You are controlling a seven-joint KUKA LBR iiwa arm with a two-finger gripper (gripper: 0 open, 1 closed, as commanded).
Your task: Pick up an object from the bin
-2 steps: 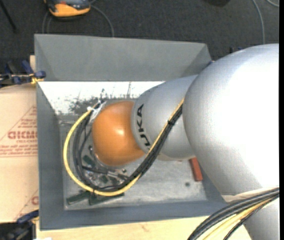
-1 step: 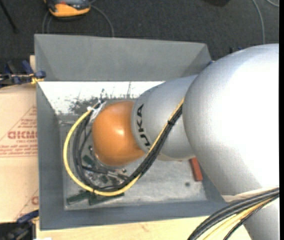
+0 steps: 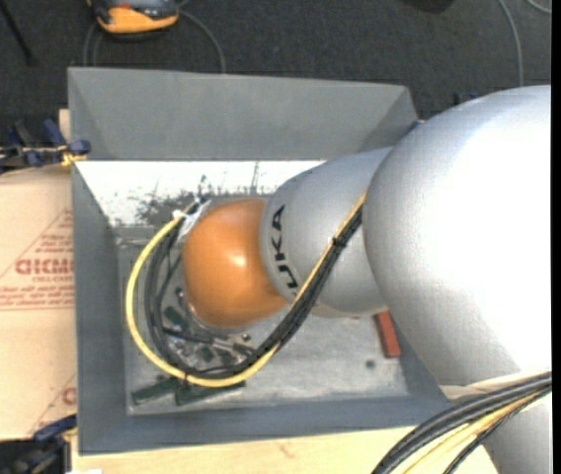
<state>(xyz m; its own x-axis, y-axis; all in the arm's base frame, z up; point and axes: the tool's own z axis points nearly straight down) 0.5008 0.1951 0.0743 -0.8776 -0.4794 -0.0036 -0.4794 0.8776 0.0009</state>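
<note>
Low in the bin, orange-capped wrist above dark green pieces; grip state hidden underneath.

We see the bin as matt grey metal, its floor at lower centre scuffed and speckled dark. The orange cover at centre looks like smooth, glossy plastic. The arm at right has a smooth, satiny silver shell. The yellow cable looks smooth and rubbery.

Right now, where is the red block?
Camera view: the red block lies on the bin floor's right side, near the right wall, just below the silver arm.
</note>
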